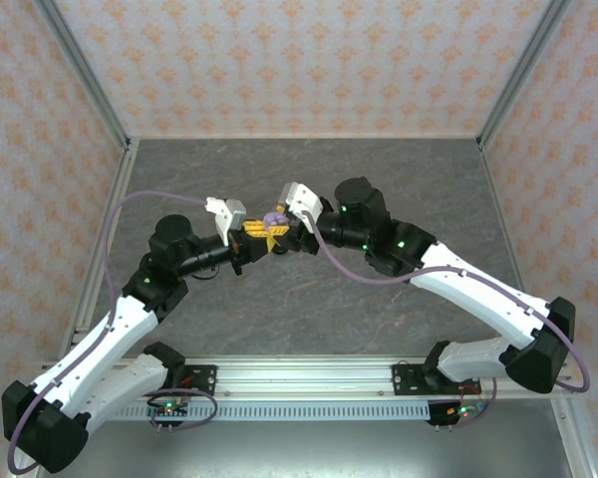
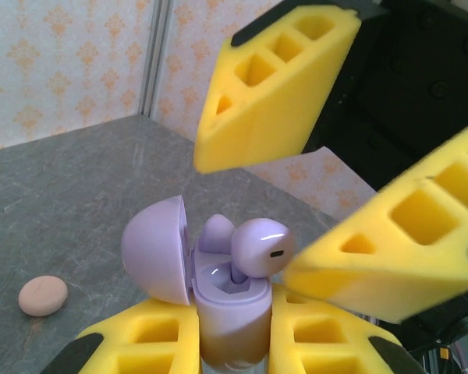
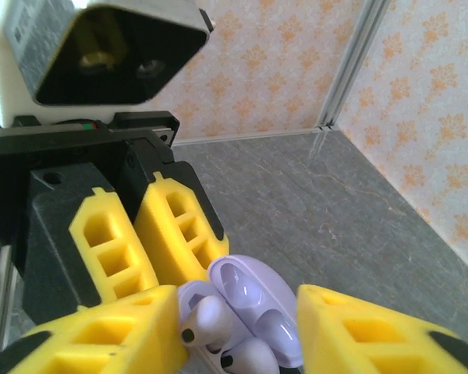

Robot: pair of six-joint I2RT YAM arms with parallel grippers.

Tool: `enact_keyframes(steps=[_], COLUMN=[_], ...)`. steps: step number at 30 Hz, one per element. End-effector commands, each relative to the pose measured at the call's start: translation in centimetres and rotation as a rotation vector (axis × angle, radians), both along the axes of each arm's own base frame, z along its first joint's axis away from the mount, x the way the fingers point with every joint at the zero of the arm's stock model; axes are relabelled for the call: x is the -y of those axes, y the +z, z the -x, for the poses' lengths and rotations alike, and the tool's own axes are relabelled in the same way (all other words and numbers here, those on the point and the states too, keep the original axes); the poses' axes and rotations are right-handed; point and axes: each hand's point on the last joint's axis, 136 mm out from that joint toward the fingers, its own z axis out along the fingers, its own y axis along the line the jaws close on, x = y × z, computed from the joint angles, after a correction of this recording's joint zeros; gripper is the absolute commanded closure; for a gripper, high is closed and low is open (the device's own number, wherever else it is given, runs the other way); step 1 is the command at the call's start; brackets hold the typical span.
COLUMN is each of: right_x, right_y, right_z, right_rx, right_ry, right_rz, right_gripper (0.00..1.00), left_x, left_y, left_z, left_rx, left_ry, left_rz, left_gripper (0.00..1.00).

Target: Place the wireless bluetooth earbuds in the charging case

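The grey stone-patterned table [image 1: 299, 169] carries two white-and-black arms, the left arm [image 1: 130, 319] and the right arm [image 1: 478, 289], whose tips meet nose to nose over its middle. Each ends in one gripper with two yellow cut-out fingers, four fingers in all. The left gripper [image 2: 232, 331] has its fingers [image 2: 140, 347] pressed against both sides of the base of one lavender charging case [image 2: 226, 300], pinching it upright, with the lid [image 2: 154, 249] standing open above its left-hand finger. The right gripper [image 3: 238, 312] is spread wide, its fingers [image 3: 101, 339] either side of the case without clamping it. From the left wrist, one of them hangs well above the case and the other's tip lies just beside an earbud. Behind the left gripper's fingers sits one wrist camera housing [image 3: 101, 47], and a label on its side carries print too small to read. One pink disc [image 2: 43, 294] lies on the table, well apart from the left fingers, off to their left. Two lavender wireless bluetooth earbuds [image 2: 261, 248] sit in the open case between the right gripper's fingers, one low in its well and the other riding higher, round head up.
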Motion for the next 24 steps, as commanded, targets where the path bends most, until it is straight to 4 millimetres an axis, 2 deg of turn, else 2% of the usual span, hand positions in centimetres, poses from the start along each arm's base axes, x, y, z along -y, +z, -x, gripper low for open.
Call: enact_keyframes(steps=[1,5,9,16,19,22,24], right_x=[0.4,1.4,2.6,3.3,3.5,3.1,2.7], right_y=[3.7,6.0,6.0,1.7,0.7,0.8,0.7], right_z=[0.6,0.2,-1.0,-2.8,-3.3,-2.4,-1.7], right_rx=[-0.04,-0.122,-0.208,-0.307,-0.348,-0.454,-0.53], right_ry=[0.021,0.011,-0.039,-0.144,-0.185,-0.105,-0.045], right_rz=[-0.096,-0.187,-0.229,-0.125,-0.117,-0.17,-0.193], right_gripper=[0.5,0.38,0.28,0.27,0.24,0.13,0.11], left_x=[0.0,-0.1,-0.1,-0.2,-0.2,-0.2,-0.2], left_y=[2.2,1.8,1.6,1.7,2.0,2.3,2.5], left_z=[0.3,0.1,0.1,0.3,0.5,0.6,0.7], left_rx=[0.07,0.067,0.066,0.076,0.084,0.088,0.092], left_ry=[0.002,0.01,0.012,0.013,0.009,0.004,-0.001], left_rz=[0.042,0.037,0.034,0.033,0.038,0.041,0.044], left_gripper=[1.0,1.0,1.0,1.0,1.0,1.0,1.0])
